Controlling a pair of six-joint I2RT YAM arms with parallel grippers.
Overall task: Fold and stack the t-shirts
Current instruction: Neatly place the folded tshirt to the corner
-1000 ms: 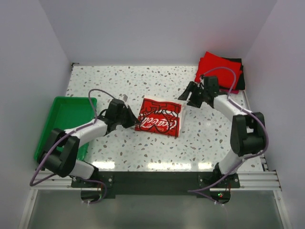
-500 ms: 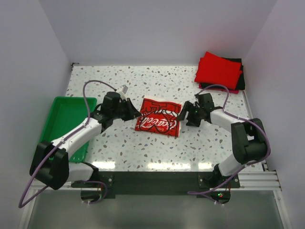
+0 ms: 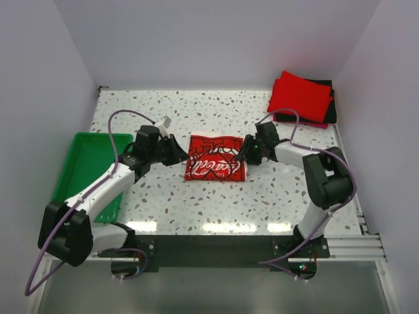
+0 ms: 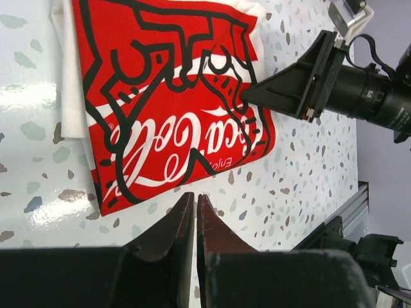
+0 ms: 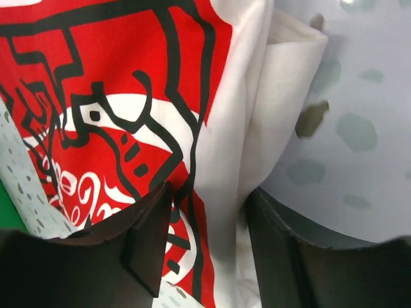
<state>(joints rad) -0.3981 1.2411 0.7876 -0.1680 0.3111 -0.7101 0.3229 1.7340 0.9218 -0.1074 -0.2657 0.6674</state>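
The cream-white t-shirt (image 3: 216, 158) with the red script logo lies folded at the table's middle. It also shows in the left wrist view (image 4: 173, 96) and the right wrist view (image 5: 115, 96). My left gripper (image 3: 181, 155) is shut and empty, its tips (image 4: 194, 196) just off the shirt's left edge. My right gripper (image 3: 244, 156) is open at the shirt's right edge. Its jaws (image 5: 209, 221) straddle the folded white edge without closing on it. The folded red shirt (image 3: 300, 97) lies on the black one (image 3: 331, 106) at the back right.
A green plastic tray (image 3: 88, 171) stands at the left edge, beside my left arm. The right gripper's fingers (image 4: 292, 80) show across the shirt in the left wrist view. White walls close in the speckled table (image 3: 196, 203) on three sides.
My right gripper has come from near the back-right stack down to the shirt's right edge. My left gripper has risen beside the shirt's left edge. The shirt looks nudged squarer.
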